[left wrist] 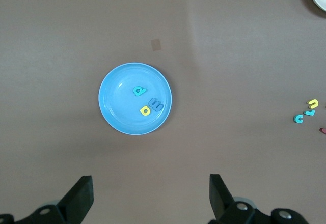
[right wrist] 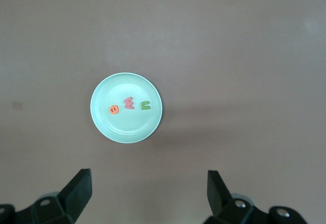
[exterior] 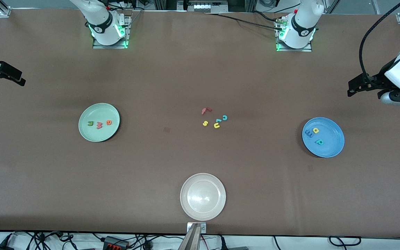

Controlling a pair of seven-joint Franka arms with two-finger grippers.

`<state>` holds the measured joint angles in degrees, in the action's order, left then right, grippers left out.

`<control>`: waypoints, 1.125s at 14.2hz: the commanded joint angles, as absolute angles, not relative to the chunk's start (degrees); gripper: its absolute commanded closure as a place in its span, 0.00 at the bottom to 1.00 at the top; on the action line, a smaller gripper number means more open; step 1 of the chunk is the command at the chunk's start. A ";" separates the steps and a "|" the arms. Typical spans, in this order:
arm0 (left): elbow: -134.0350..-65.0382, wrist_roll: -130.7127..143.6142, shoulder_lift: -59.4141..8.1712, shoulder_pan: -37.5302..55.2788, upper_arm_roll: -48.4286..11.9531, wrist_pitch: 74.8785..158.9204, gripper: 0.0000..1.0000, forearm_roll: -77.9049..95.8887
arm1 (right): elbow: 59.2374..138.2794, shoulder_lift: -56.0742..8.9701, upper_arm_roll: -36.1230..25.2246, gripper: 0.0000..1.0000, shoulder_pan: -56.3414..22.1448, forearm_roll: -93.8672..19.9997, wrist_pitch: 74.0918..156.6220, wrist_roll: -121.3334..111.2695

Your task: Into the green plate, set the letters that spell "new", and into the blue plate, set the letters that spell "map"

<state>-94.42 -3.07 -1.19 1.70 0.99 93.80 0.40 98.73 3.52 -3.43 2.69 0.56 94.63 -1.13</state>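
Cream-white plate (exterior: pixel 203 197) empty, at desk (exterior: pixel 47 180) edge nearest front camera. Mid-desk cluster: red f (exterior: pixel 205 110), yellow s (exterior: pixel 205 123), teal c (exterior: pixel 225 117), yellow u (exterior: pixel 216 125).

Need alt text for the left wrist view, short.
A blue plate on the brown table holds three small foam letters: a teal p, a yellow a and a blue m. The left gripper hangs open above, holding nothing.
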 commanded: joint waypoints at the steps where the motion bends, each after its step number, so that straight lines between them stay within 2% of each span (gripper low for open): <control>1: -92.99 -4.31 -1.49 1.49 0.79 92.55 0.00 1.49 | 99.49 4.83 -3.43 0.00 2.37 1.41 94.04 -1.85; 16: -92.99 -4.31 -1.49 1.67 0.79 92.20 0.00 1.41 | 99.93 4.92 -3.69 0.00 2.64 1.58 94.04 -2.72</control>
